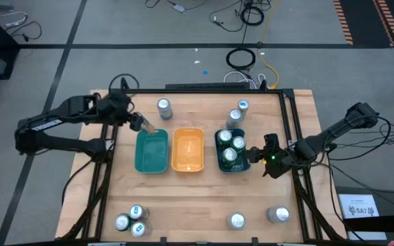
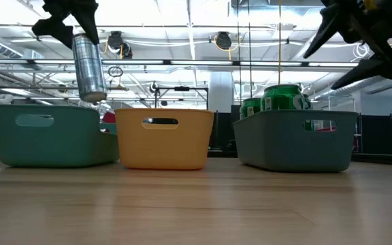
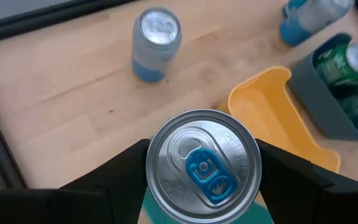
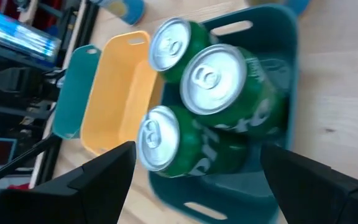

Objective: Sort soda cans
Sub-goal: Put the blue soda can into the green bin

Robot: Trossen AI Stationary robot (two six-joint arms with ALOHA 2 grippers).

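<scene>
Clamped between my left gripper's (image 3: 202, 171) fingers is a plain silver soda can (image 3: 202, 165) with a blue pull tab, held upright in the air over the far corner of the teal tray (image 1: 151, 152). From table height the same can hangs above that tray's rim, clear of it.

Spread wide with nothing between them, the fingers of my right gripper (image 4: 194, 171) hover just beside the dark-green tray (image 1: 219, 140), on its right side and above it. Three green cans (image 4: 219, 102) stand packed together inside that tray, silver tops up.

Between the two trays sits the yellow tray (image 1: 188, 149); I see no can in it.

On the wooden table (image 1: 204, 198) beyond the trays, a silver-and-blue can (image 1: 164, 107) stands alone at the far edge behind the teal tray. Two more blue-bodied cans (image 1: 238, 113) stand close together behind the dark-green tray. Along the near edge, a cluster of three cans (image 1: 130, 220) sits at my left. A single can (image 1: 237, 220) and another upright can sit toward my right, well apart from the trays.
</scene>
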